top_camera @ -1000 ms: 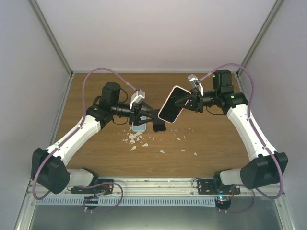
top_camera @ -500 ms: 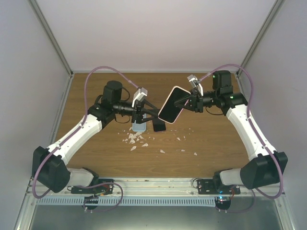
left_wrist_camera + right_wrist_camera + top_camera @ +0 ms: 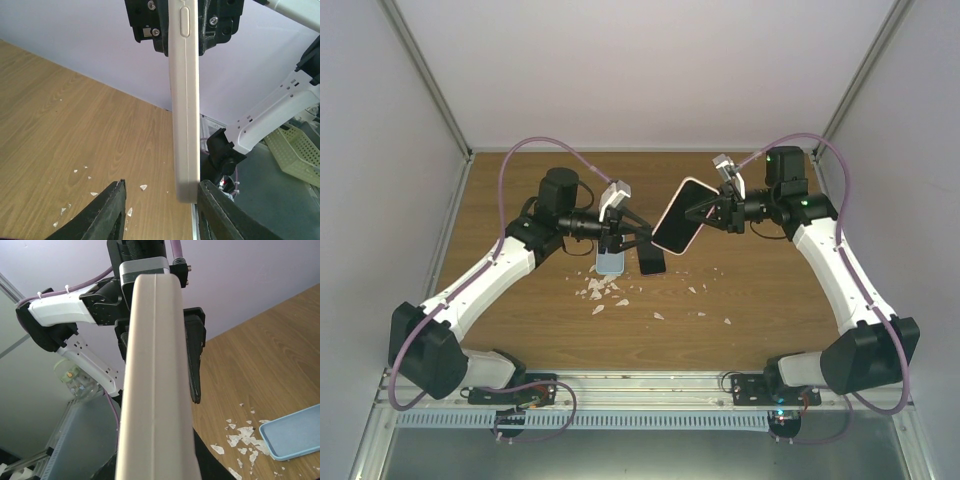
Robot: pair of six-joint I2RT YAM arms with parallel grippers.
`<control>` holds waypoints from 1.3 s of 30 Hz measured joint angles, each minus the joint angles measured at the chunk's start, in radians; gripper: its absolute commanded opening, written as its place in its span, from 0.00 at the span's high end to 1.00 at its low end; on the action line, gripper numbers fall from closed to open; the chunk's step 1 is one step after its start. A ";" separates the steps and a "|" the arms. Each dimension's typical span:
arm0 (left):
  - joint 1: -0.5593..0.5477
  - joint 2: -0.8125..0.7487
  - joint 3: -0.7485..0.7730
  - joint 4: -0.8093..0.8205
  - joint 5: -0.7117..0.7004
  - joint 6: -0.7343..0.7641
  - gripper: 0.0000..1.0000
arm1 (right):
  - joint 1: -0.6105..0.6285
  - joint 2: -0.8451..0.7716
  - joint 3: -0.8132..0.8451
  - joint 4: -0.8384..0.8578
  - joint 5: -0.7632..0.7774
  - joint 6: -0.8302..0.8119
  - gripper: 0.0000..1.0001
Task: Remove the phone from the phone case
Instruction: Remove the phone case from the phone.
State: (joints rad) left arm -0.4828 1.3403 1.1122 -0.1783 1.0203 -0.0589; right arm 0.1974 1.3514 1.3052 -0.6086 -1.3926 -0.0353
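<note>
R gripper (image 3: 717, 212) clamped on phone case (image 3: 184, 125), held mid-air; L gripper (image 3: 162, 186) jaws apart astride its lower end, ungripped; next, probably: close, pry phone (image 3: 676, 224) free.

We look down from above and behind on the whole brown wooden tabletop (image 3: 770, 300), while both wrist cameras face each other, close against the same cream-cased flat phone (image 3: 184, 100).

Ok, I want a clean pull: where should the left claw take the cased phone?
Its free end, approached side-on from opposite the right claw, which clamps the other long side. The cased phone stands edge-on between the fingers of the left claw, so they would close on its flat faces.
</note>
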 measured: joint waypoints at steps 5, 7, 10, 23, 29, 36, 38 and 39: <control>-0.002 0.000 0.002 -0.005 -0.030 0.003 0.70 | -0.004 0.000 0.000 0.003 0.010 -0.001 0.99; -0.003 0.000 0.002 -0.006 -0.043 0.003 0.72 | -0.006 0.000 0.000 0.005 0.017 -0.002 0.99; -0.006 0.003 0.005 -0.007 -0.064 0.003 0.73 | -0.008 0.000 0.000 0.006 0.026 -0.010 1.00; -0.011 0.024 0.018 -0.027 -0.112 0.007 0.79 | -0.016 0.000 -0.010 0.006 0.054 -0.043 1.00; -0.015 0.026 0.018 -0.035 -0.168 0.010 0.79 | -0.016 0.000 -0.012 0.005 0.068 -0.047 0.99; -0.017 0.036 0.018 -0.035 -0.196 0.018 0.79 | -0.015 0.001 -0.016 0.002 0.081 -0.065 1.00; -0.017 0.037 0.018 -0.035 -0.195 0.018 0.79 | -0.015 0.001 -0.016 -0.001 0.083 -0.066 1.00; -0.017 0.038 0.018 -0.035 -0.193 0.018 0.79 | -0.015 0.001 -0.016 -0.002 0.083 -0.067 1.00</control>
State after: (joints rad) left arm -0.4995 1.3781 1.1301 -0.2138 0.8268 -0.0414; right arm 0.1822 1.3525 1.2888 -0.6109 -1.3094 -0.1020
